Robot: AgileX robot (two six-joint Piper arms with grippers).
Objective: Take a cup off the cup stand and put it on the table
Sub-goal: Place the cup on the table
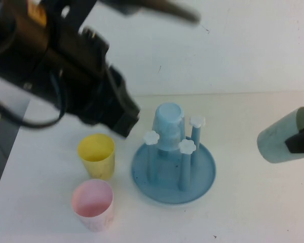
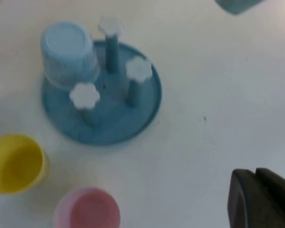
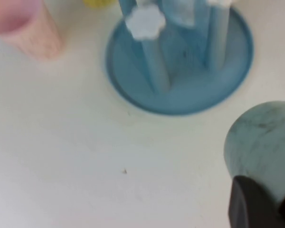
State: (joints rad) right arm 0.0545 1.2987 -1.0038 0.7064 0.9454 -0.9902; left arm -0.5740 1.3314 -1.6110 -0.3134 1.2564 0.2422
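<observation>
My right gripper [image 1: 301, 142] is shut on the pale mint-green cup [image 1: 283, 136] and holds it tilted on its side above the table [image 1: 243, 212], to the right of the cup stand [image 1: 173, 167]. The cup fills the corner of the right wrist view [image 3: 263, 147] beside a dark finger [image 3: 251, 204]. The round blue cup stand has three white-knobbed pegs free and a light blue cup [image 1: 168, 126] upside down on a fourth. My left gripper [image 2: 261, 199] hangs high over the table's left side, away from the stand [image 2: 102, 97].
A yellow cup [image 1: 97, 154] and a pink cup [image 1: 93, 203] stand upright left of the stand. The left arm's dark body [image 1: 66, 71] fills the upper left of the high view. The white wall rises behind the table.
</observation>
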